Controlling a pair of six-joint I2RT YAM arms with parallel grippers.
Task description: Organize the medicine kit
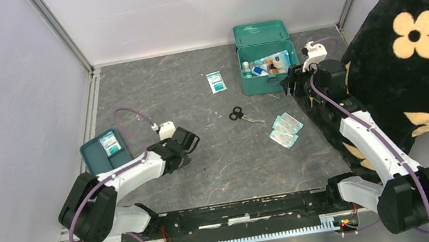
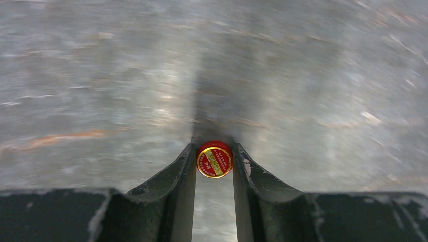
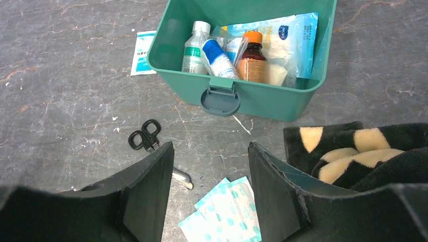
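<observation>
The teal medicine kit (image 1: 270, 76) stands open at the back of the table, lid up, and also shows in the right wrist view (image 3: 262, 98). It holds bottles (image 3: 251, 64) and packets. My left gripper (image 1: 190, 143) is shut on a small round red tin (image 2: 214, 160) and hangs over bare table right of the tray. My right gripper (image 1: 289, 85) is open and empty, just right of the kit's front, above the plaster packets (image 3: 227, 212). Black scissors (image 1: 238, 114) lie in mid-table.
A flat teal tray (image 1: 95, 158) with a packet in it sits at the left. A sachet (image 1: 215, 82) lies left of the kit. A black flowered cushion (image 1: 419, 36) crowds the right side beside my right arm. Walls close in the left, back and right.
</observation>
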